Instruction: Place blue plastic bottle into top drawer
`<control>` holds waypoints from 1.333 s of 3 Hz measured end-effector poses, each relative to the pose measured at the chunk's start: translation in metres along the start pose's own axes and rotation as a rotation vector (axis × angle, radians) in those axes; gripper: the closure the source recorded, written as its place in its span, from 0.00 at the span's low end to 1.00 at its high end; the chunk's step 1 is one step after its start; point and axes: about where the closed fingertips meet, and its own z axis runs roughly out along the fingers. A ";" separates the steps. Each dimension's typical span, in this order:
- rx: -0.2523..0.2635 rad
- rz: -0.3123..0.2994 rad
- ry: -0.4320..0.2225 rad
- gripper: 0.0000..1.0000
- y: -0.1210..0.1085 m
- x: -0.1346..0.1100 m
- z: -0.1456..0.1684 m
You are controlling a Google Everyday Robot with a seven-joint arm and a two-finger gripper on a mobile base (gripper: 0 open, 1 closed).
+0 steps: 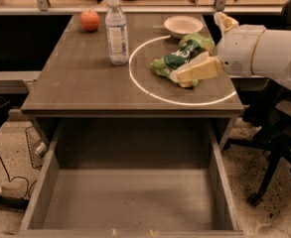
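The light was warm and fairly dim. My gripper point(183, 75) hung low over the right part of the desk top point(75, 83), inside a thin bright ring of light point(135, 78) cast on the wood around it. To its left the wood carried a soft sheen, and the blue plastic bottle point(116, 31) caught pale highlights. To its right, my arm's white shell point(264, 53) was the brightest surface. Below it, the top drawer point(130, 202) lay in shadow, darkest under the desk's front edge.

The blue plastic bottle point(117, 33) stands left of the end effector point(177, 75).
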 end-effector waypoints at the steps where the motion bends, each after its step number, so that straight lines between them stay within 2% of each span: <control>1: -0.005 -0.001 -0.003 0.00 0.000 -0.001 0.002; 2: -0.050 0.013 -0.032 0.00 -0.014 -0.009 0.034; 3: -0.054 0.062 -0.035 0.00 -0.026 -0.017 0.061; 4: -0.030 0.105 -0.015 0.00 -0.033 -0.024 0.086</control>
